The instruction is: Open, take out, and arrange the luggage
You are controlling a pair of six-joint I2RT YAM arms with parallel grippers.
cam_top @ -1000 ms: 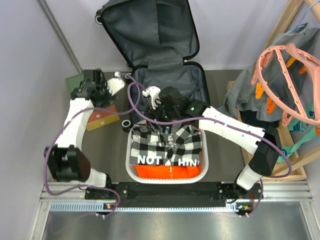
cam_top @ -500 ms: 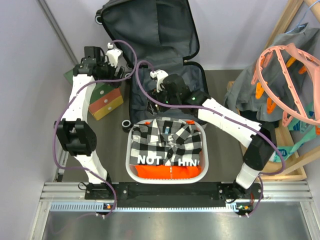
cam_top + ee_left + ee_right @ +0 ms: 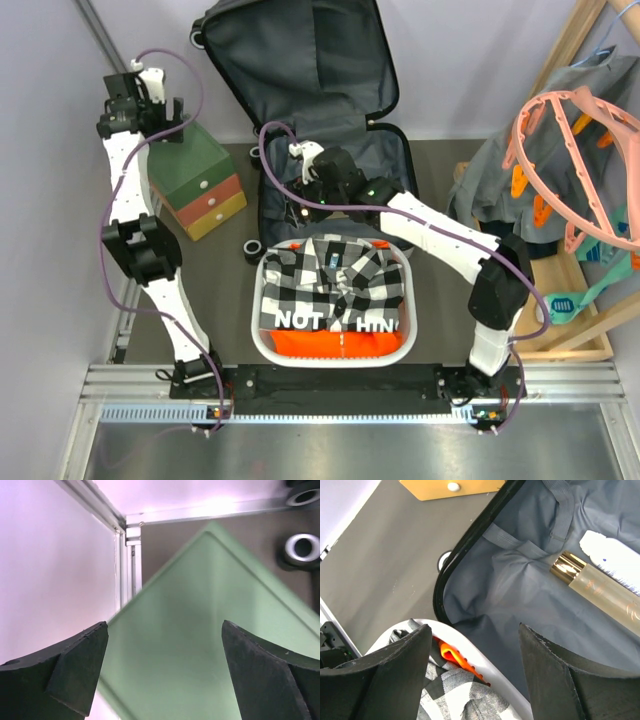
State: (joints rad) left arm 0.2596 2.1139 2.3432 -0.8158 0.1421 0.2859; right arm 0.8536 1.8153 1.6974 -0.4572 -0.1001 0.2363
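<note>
Top view bright, diffuse light from overhead; only soft, short shadows on the dark bench (image 3: 215, 300) round the white basket (image 3: 256, 330); sharp corner to corner; dull sheen on the steel strip (image 3: 330, 450) along the bottom; walls (image 3: 50, 200) tinted faintly lilac. Left wrist view washed out; wall (image 3: 50, 555) blown to pink-white; green top of the stacked boxes (image 3: 200, 630) soft, out of focus; left jaws near-black with fuzzy edges. Right wrist view well exposed; grey lining of the luggage (image 3: 520, 595) crisp, folds shaded; glint on the bottle (image 3: 600, 592) at its gold collar; right jaws dark, blurred.
</note>
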